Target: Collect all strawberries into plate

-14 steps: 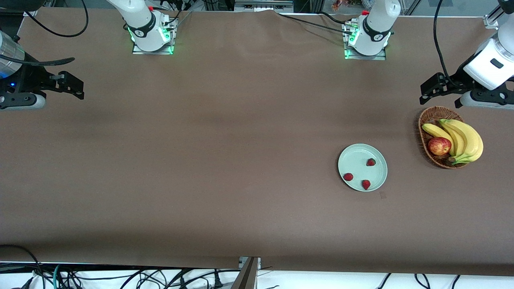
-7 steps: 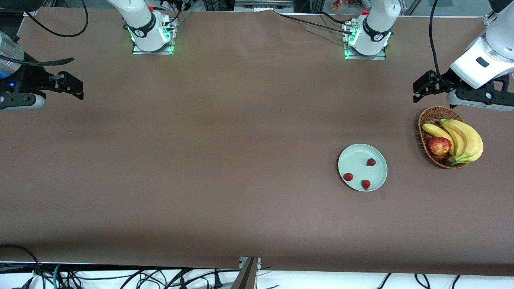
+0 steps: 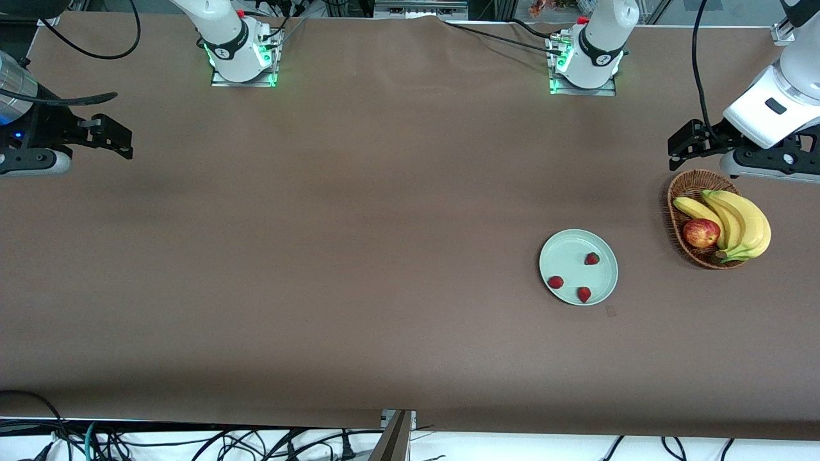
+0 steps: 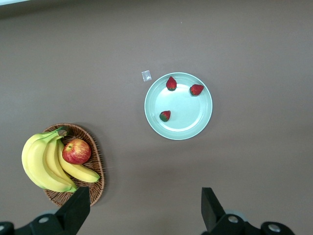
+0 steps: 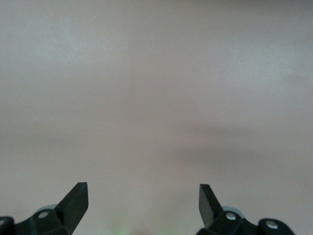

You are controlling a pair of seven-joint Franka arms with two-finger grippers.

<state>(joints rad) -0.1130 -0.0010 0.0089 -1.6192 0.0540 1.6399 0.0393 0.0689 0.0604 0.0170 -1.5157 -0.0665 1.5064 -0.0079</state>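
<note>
Left gripper [image 3: 680, 142]: jaws spread wide, holding nothing. It hangs in the air over the bare worktop [image 3: 359, 224] by the basket's [image 3: 679, 198] rim, at the left arm's end. Against the frame half a second earlier it has drawn slightly toward that end of the worktop and its white wrist housing sits differently; a second earlier it sat close to its present place. In the left wrist view its two black fingertips [image 4: 78, 208] stand well apart.

Right gripper [image 3: 118, 137]: jaws spread wide, empty, over the worktop at the right arm's end, well apart from the plate [image 3: 564, 253]; this arm waits, unchanged across the frames. Its fingertips [image 5: 78, 198] frame only bare brown surface.

Plate: pale mint green, round, raised rim, near the basket and nearer to the front camera than it. Position unchanged.

Strawberries, three, all on the plate, each apart from the others: one [image 3: 592, 258] on the basket's side, one [image 3: 555, 282] away from the basket, one [image 3: 583, 294] at the rim nearest the front camera. None has shifted.

Basket: brown wicker, holding a bunch of bananas [image 3: 737, 221] and a red-yellow apple [image 3: 701, 233] touching them.

Small pale tag [image 4: 146, 75]: on the worktop just beside the plate; any writing cannot be read. No brand or label legible elsewhere.
</note>
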